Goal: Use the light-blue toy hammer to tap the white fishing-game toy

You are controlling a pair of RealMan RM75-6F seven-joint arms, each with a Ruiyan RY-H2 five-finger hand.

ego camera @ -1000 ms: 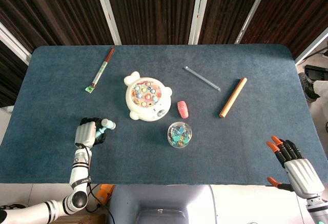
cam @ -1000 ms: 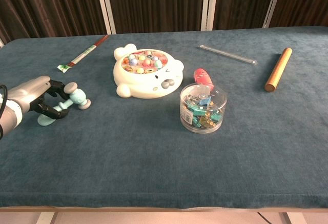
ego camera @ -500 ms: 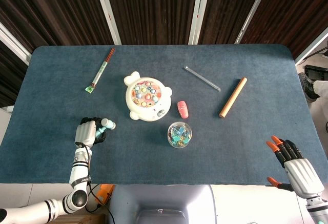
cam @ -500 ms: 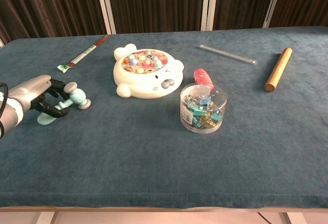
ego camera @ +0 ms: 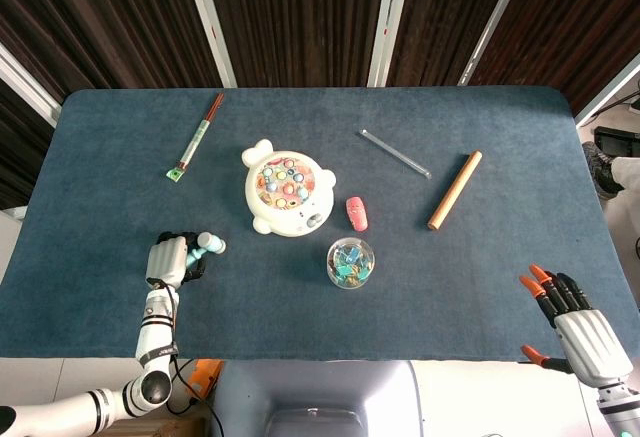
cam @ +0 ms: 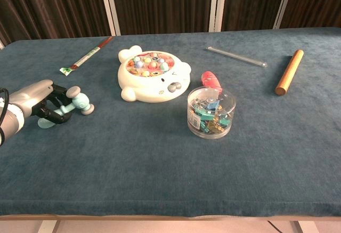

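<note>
The light-blue toy hammer (cam: 74,104) lies low at the table's left front, its head (ego camera: 210,244) pointing toward the middle. My left hand (cam: 38,101) grips its handle, fingers curled around it; the same left hand (ego camera: 168,261) shows in the head view. The white fishing-game toy (ego camera: 286,193) sits at mid-table, a bear-shaped disc with coloured fish in its round pool (cam: 151,62), well to the right of and beyond the hammer. My right hand (ego camera: 572,319) hovers off the table's front right corner, fingers spread, holding nothing.
A clear round tub of coloured clips (cam: 211,112) stands in front of the toy, a red-pink object (cam: 210,78) beside it. A wooden rod (ego camera: 455,189) and a clear tube (ego camera: 395,153) lie at the right, wrapped chopsticks (ego camera: 195,137) at the back left.
My left hand with the hammer has shifted very slightly; nothing else has moved.
</note>
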